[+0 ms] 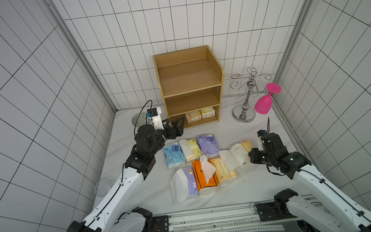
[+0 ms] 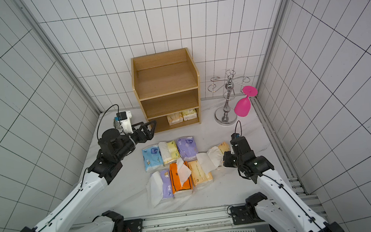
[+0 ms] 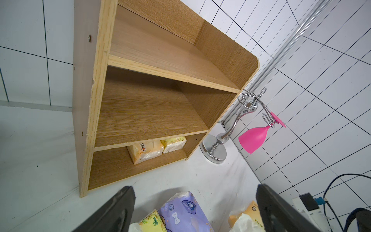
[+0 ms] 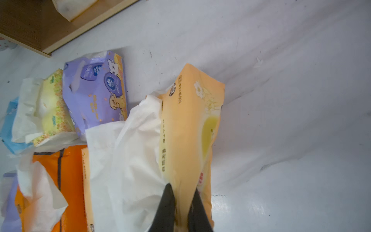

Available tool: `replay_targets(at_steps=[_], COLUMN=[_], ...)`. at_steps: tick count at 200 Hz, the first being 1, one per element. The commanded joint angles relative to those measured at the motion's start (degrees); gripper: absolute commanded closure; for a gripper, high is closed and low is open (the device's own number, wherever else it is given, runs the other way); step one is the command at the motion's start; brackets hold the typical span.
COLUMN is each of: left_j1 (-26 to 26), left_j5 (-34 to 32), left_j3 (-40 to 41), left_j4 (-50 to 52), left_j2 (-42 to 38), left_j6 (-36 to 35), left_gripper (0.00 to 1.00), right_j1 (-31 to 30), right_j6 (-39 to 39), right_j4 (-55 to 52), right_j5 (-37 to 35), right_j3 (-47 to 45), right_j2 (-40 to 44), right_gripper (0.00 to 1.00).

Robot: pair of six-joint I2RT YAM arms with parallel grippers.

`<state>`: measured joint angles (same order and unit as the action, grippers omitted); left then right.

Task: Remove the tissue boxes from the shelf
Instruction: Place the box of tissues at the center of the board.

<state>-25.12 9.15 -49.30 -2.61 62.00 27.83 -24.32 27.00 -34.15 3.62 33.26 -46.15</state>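
Nearly closed, right pincer (image 4: 180, 186) nipping peach pack (image 4: 186, 124) by end, left pincer (image 3: 194, 187) wide, empty.

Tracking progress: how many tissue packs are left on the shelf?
2. A peach pack and a pale yellow pack sit side by side on the bottom tier of the shelf; the upper tiers show none.

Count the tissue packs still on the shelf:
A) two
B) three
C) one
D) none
A: a peach pack and a pale yellow pack sit side by side on the bottom tier of the shelf, as both top views and the left wrist view show; no other tier holds a pack.
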Motion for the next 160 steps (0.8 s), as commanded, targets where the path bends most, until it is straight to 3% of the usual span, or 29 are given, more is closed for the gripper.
replay_targets(at_steps=[1,8,19,48,77,118,160], left_j1=[-0.95,-1.13,-1.32,-1.56,-1.74,-1.73,-1.63], left_j5=[-1.01,-1.22,-1.42,-1.72,-2.33,-3.13,-5.49], left_j3=[-0.85,-0.72,-0.54,-0.27,0.22,0.52,1.90], left_j4=[-0.24,-0.28,-0.29,-0.29,-0.29,1.21,1.28], left_j2=[0.40,0.48,0.58,0.52,0.21,-0.25,-1.05], left_j6=[-0.68,-0.76,-0.66,-0.76,-1.02,-2.80,-5.01], left_gripper=[0.02,0.02,0.02,0.02,0.02,0.02,0.02], right_j1=[0.59,0.59,0.59,0.92,5.04,11.75,10.06], right_j6=[2.36,3.18,4.87,6.88,4.24,0.20,3.40], right_j4=[1.37,2.05,2.74,2.95,3.78,11.59,19.02], right_j5=[-0.73,-0.47,-1.04,-3.76,-3.23,8.67,13.78], right_j3=[-3.74,-4.86,-6.23,-7.00,-4.03,-1.80,-5.62], right_j2=[1.99,2.59,3.61,6.73,4.08,-9.67,-13.45], right_gripper=[0.55,0.41,0.31,0.19,0.19,0.22,0.41])
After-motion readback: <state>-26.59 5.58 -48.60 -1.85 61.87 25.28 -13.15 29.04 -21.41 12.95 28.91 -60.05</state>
